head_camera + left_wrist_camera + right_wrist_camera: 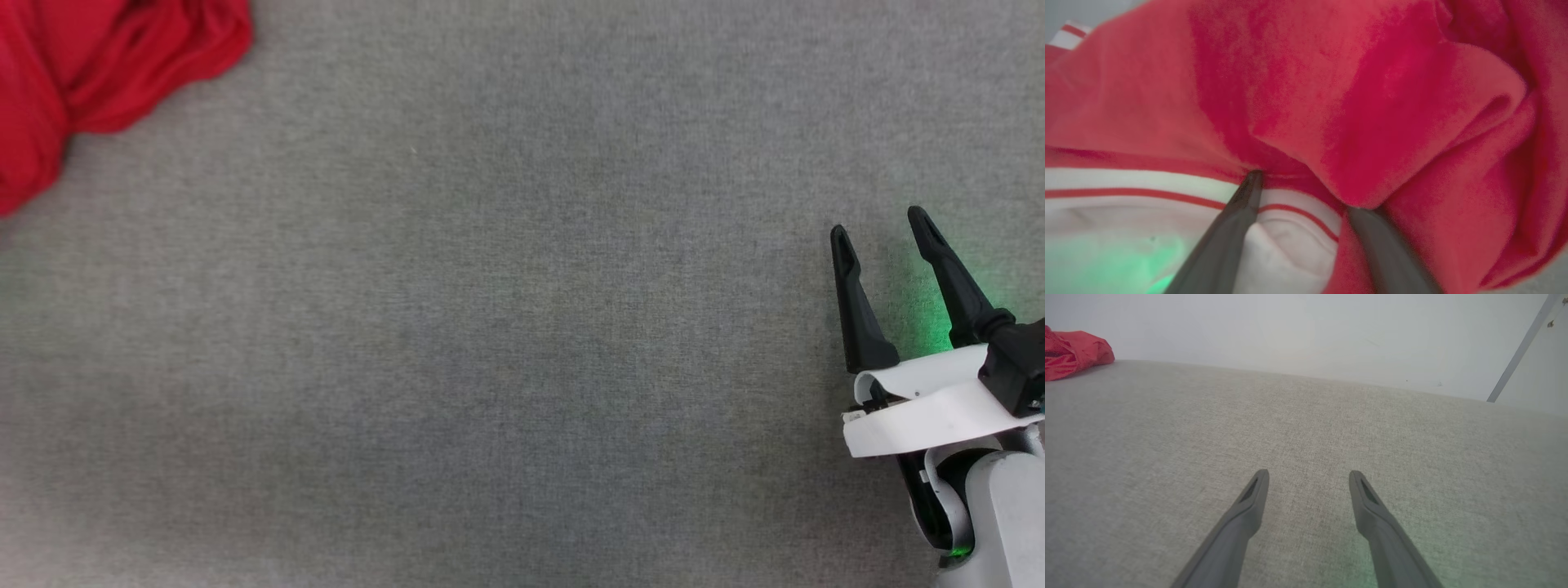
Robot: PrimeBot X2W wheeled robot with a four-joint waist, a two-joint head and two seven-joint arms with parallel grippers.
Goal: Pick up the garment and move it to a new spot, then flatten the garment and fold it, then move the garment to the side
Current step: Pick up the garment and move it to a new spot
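Left fingers [1229, 241] wide apart, tips in the garment [1372, 102]; right fingers [859, 314] apart, empty, over grey surface [490, 343].

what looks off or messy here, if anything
The garment is bunched in a crumpled heap at the head view's upper left on the grey surface, folds piled up, not laid flat. The left gripper is open with its fingers pressed into those folds. The right gripper is open over bare surface, apart from it.
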